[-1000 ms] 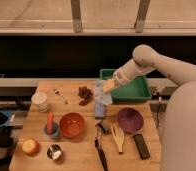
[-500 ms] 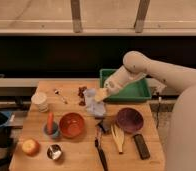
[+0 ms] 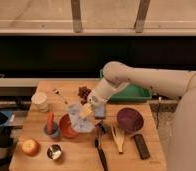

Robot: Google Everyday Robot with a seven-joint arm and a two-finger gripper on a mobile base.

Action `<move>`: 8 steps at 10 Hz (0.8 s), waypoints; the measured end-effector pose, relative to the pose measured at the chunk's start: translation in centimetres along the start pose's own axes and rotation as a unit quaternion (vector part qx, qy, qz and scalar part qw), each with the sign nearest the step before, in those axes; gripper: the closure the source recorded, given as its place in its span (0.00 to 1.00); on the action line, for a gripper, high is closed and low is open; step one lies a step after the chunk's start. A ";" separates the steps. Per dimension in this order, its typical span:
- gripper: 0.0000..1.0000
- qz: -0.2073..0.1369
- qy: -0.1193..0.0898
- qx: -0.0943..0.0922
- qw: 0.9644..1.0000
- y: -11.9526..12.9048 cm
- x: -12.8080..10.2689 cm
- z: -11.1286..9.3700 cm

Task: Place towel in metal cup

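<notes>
My gripper is at the middle of the wooden table, at the end of the white arm that reaches in from the right. It is shut on the pale blue-white towel, which hangs below it over the right edge of a red bowl. The small metal cup stands upright near the table's front left edge, well below and to the left of the gripper. It is apart from the towel.
A blue cup with a red item stands next to the red bowl. An apple, a white cup, grapes, a green tray, a purple bowl, yellow utensils, a black knife and a black remote surround them.
The arm has swung left and toward the table's front, carrying the towel from near the green tray to above the red bowl.
</notes>
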 end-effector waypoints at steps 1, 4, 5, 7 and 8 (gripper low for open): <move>1.00 -0.015 0.010 -0.005 1.000 1.1 -0.4 1.1; 1.00 -0.056 0.038 -0.029 0.997 4.4 -1.2 4.3; 1.00 -0.053 0.038 -0.027 0.998 4.2 -1.0 4.1; 1.00 -0.054 0.038 -0.028 0.997 4.3 -1.1 4.2; 1.00 -0.053 0.038 -0.028 0.997 4.2 -1.0 4.1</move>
